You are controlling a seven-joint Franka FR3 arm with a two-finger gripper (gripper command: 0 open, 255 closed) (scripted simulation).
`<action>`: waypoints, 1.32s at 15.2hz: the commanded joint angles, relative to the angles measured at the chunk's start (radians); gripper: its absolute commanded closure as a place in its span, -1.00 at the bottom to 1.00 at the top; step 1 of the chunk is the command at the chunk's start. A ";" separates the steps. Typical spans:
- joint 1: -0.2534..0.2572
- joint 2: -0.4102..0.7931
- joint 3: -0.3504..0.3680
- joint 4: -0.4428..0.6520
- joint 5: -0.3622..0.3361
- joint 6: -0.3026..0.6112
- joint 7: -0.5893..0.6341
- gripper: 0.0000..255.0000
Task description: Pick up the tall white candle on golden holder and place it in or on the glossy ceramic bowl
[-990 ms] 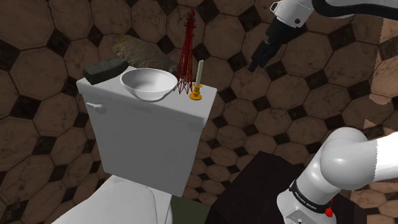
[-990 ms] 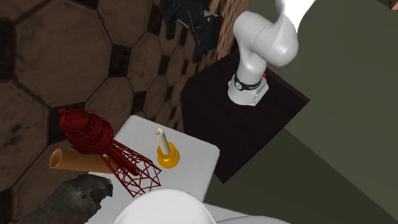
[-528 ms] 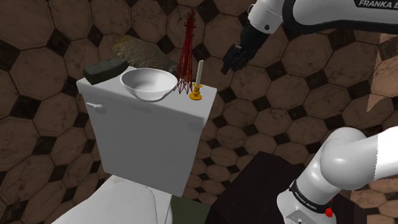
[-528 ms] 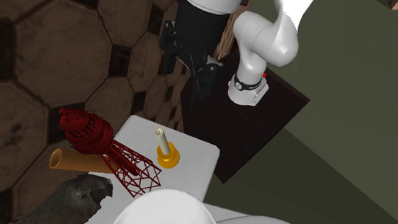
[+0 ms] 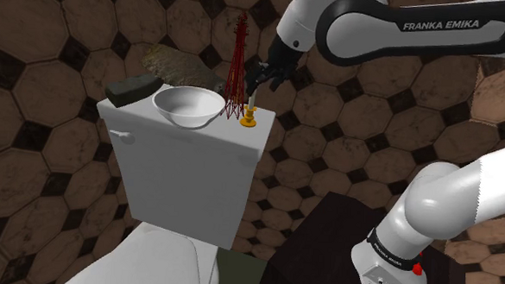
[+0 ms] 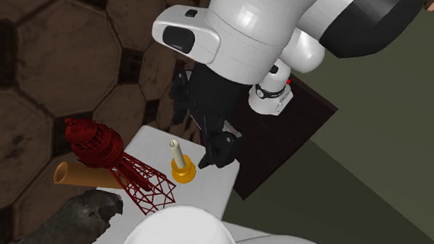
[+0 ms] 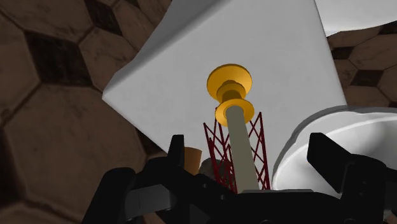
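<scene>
On top of the toilet tank (image 5: 183, 165), near one corner, the candle (image 5: 250, 109) stands straight up in its gold holder (image 5: 249, 122). A white bowl (image 5: 188, 116) sits on the same top, a little way from the candle. A red wire tower (image 5: 238, 54) stands close by the candle too. The black gripper (image 5: 256, 82) hangs right over the candle. Its two fingers are spread wide apart. In the wrist view the candle runs between them, but they do not touch it. The white arm (image 5: 401, 30) reaches over from the dark stand (image 5: 320, 251).
</scene>
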 commanded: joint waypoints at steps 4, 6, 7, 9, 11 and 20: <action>-0.012 0.041 0.014 -0.027 -0.014 0.071 0.016 -1.00; -0.017 0.062 0.019 -0.042 -0.020 0.106 0.021 -1.00; -0.017 0.062 0.019 -0.042 -0.021 0.106 0.021 -1.00; -0.017 0.062 0.019 -0.042 -0.021 0.106 0.021 -1.00; -0.017 0.062 0.019 -0.042 -0.021 0.106 0.021 -1.00; -0.017 0.061 0.019 -0.042 -0.020 0.106 0.021 1.00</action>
